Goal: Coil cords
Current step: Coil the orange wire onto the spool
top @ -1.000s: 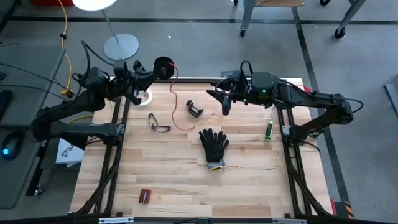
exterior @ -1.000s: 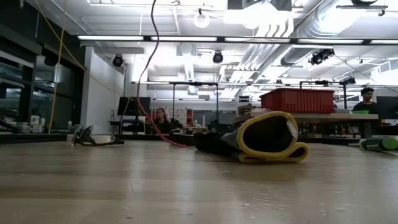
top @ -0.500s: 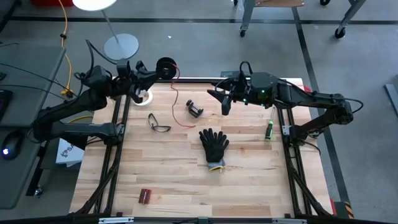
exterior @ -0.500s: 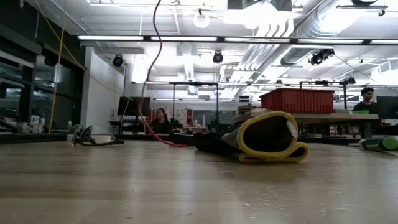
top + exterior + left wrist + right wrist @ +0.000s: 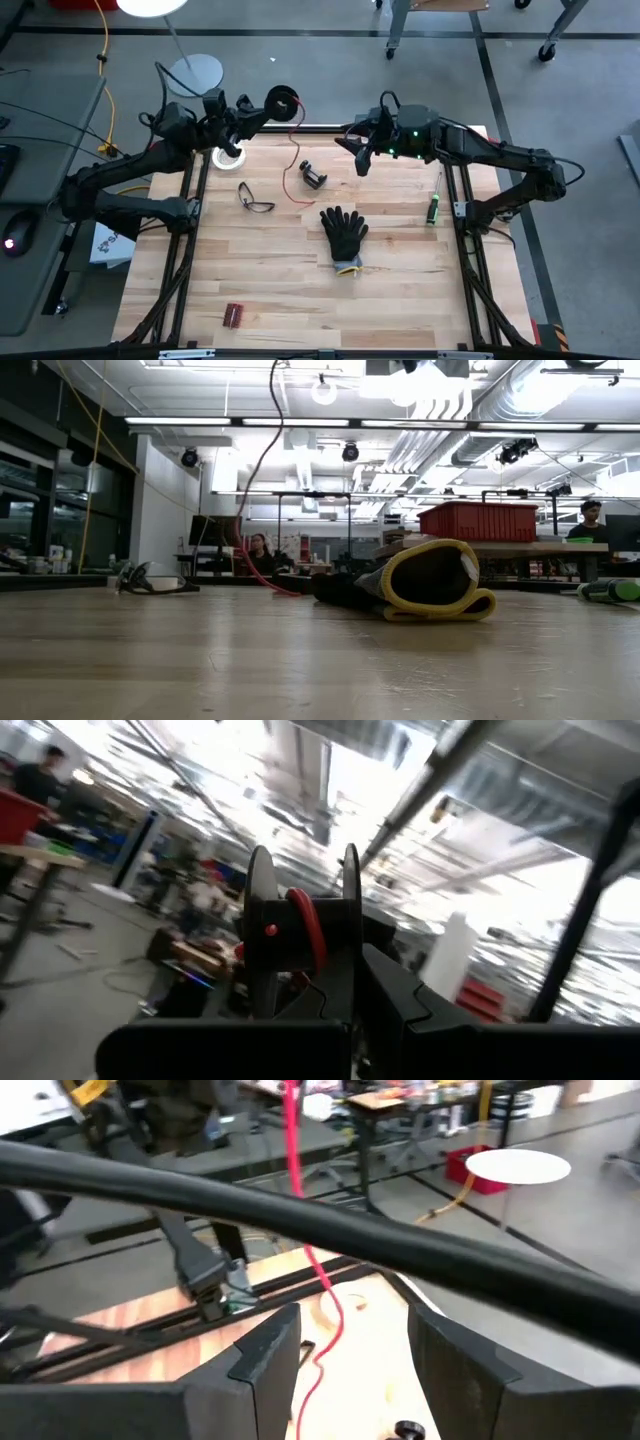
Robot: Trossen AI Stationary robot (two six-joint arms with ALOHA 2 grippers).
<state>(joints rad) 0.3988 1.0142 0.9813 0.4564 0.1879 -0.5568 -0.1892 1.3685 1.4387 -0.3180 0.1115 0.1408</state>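
Two pincers hung above the far edge of the wooden counter (image 5: 300,290). Left pincer (image 5: 262,110) pinched the small black round spool (image 5: 281,102), lifted just past that edge. From it the thin red cord (image 5: 290,160) trailed down onto the boards, ending beside a small black clamp (image 5: 314,176). Right pincer (image 5: 358,160) hovered spread and empty near the clamp. Nearer lay clear safety glasses (image 5: 255,199), a black work glove (image 5: 344,233) and a green-handled screwdriver (image 5: 434,206)
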